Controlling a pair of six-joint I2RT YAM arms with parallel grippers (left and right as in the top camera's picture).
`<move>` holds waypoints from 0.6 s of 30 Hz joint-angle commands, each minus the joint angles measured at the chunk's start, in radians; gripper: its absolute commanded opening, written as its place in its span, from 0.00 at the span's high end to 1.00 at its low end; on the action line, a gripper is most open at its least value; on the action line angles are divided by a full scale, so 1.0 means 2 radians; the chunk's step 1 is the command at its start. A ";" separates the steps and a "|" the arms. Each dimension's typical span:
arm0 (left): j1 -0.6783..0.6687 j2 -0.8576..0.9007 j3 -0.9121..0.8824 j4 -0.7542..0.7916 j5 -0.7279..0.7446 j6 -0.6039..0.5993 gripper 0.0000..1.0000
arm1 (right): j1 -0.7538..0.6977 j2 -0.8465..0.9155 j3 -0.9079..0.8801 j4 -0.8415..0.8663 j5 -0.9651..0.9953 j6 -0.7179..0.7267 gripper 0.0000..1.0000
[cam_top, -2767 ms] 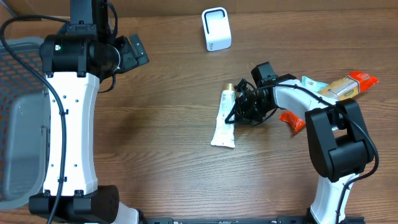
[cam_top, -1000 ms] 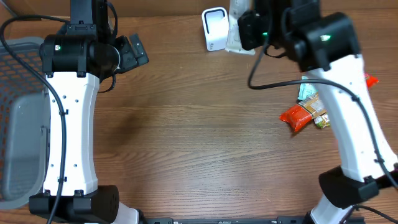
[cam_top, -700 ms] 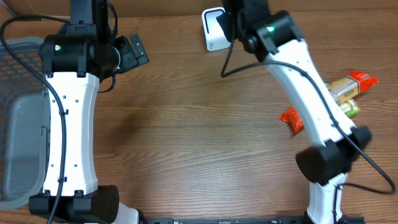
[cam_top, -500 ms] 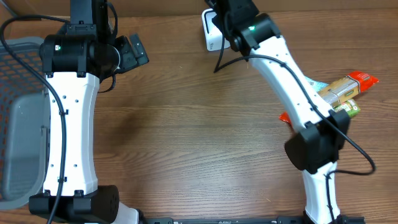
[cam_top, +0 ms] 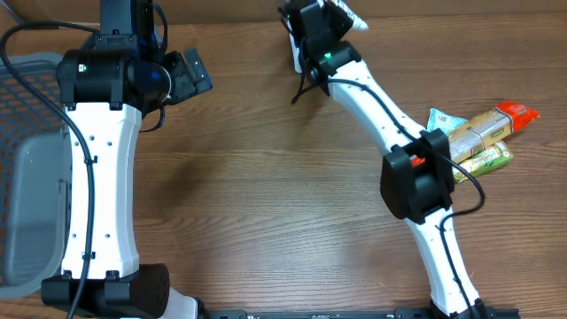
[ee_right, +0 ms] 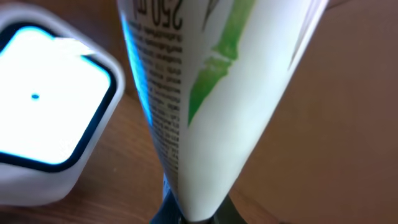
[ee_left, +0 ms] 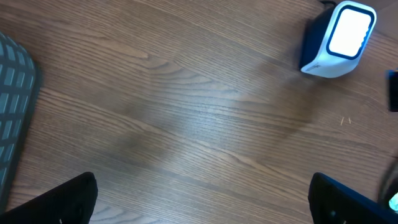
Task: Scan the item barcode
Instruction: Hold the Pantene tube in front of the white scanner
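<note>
Wooden counter: brown planks that carry everything in the overhead view.
Grey basket: a mesh basket at the counter's left edge, partly cut off by the frame.
Left arm: white and black, running along the left side from the near edge toward the far edge.
Right arm: stretched from the near right corner diagonally to the middle of the far edge.
Snack packets: an orange-red one, a green one and a teal one, heaped together at the right edge, well apart from the scanner.
Scanner: a small white box with a dark rim and a lit face, standing at the far edge.
Tube: white with green marks and printed text, held just beside the scanner's lit face, above the far edge.
Left fingers: spread wide over bare wood, holding nothing.
Right fingers: pinching the tube's middle.
</note>
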 commanded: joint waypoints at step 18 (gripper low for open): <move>0.000 0.004 0.004 0.001 -0.003 0.008 0.00 | -0.002 0.041 0.011 0.013 0.082 -0.003 0.96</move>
